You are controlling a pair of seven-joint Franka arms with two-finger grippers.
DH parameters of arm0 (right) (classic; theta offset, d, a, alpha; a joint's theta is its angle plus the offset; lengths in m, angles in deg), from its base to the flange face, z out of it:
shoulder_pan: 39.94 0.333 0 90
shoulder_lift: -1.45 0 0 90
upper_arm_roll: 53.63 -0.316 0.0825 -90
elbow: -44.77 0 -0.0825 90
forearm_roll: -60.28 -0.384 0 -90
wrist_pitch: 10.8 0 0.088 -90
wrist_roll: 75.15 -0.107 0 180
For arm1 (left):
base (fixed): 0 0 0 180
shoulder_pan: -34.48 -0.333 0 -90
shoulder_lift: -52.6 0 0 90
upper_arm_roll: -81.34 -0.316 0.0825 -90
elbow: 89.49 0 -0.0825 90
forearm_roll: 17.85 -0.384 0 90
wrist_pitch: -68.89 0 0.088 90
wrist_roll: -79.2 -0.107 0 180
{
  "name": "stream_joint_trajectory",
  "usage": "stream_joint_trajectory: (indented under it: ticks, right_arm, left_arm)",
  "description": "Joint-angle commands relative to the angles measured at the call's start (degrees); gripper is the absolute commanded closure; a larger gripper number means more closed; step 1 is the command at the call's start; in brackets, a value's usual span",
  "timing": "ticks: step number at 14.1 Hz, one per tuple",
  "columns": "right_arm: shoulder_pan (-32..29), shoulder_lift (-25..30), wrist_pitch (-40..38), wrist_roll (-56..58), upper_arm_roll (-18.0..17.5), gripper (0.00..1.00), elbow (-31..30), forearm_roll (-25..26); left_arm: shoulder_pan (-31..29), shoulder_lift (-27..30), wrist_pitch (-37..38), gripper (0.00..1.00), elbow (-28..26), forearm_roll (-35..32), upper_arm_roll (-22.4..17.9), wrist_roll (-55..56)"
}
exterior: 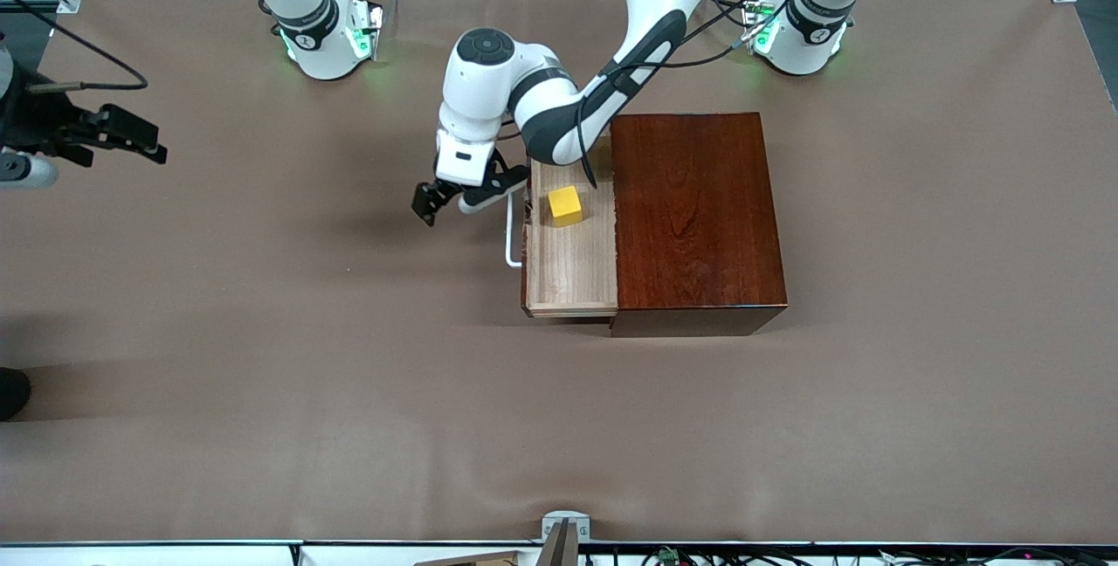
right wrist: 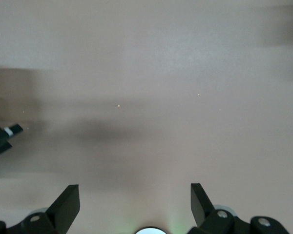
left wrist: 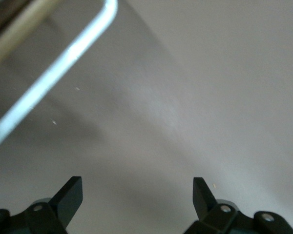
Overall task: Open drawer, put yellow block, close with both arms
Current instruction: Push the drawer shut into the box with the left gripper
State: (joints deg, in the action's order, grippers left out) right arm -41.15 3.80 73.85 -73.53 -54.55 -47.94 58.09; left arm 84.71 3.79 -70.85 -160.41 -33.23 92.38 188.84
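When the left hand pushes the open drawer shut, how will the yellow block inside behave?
The yellow block sits flat on the drawer floor, so it probably will not roll. It looks small and light; a quick push may slide it. The left hand is open beside the handle.

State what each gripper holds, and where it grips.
Nothing. The left gripper is open beside the drawer handle; the right gripper is open over bare table.

The drawer (exterior: 572, 265) stands pulled out of its dark box, white handle (exterior: 510, 234) just beside the spread left claw (exterior: 445, 201). The yellow block (exterior: 565, 205) sits inside, near that claw's end.
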Motion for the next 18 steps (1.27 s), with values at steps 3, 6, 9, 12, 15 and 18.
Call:
stream_joint_trajectory:
  ticks: [3,6,9,12,15,18]
  right_arm:
    - [1.47,1.51,1.04,4.36,0.65,0.0,0.6,0.42]
    - [1.47,1.42,1.04,3.92,0.83,0.0,0.6,0.42]
    - [1.47,1.42,1.04,4.1,0.83,0.0,0.68,0.42]
    - [1.38,1.42,1.04,4.27,0.83,0.0,0.68,0.42]
    - [1.03,1.42,0.96,4.01,0.83,0.0,0.6,0.42]
    - [1.03,1.42,0.96,4.01,0.83,0.0,0.6,0.42]
  left_arm:
    - [1.79,-0.85,7.37,0.0,2.28,-1.66,-3.03,7.43]
    - [2.16,-0.41,12.19,0.0,2.28,-1.66,-5.23,7.88]
    - [1.81,0.81,18.0,0.0,2.28,-1.4,-7.69,9.54]
    - [-0.3,1.17,25.98,0.0,2.28,-1.4,-7.69,9.72]
    - [-2.58,1.17,32.23,0.0,2.19,-1.31,-7.69,9.9]
    - [-4.26,1.17,34.18,0.0,2.19,-1.22,-7.69,9.9]
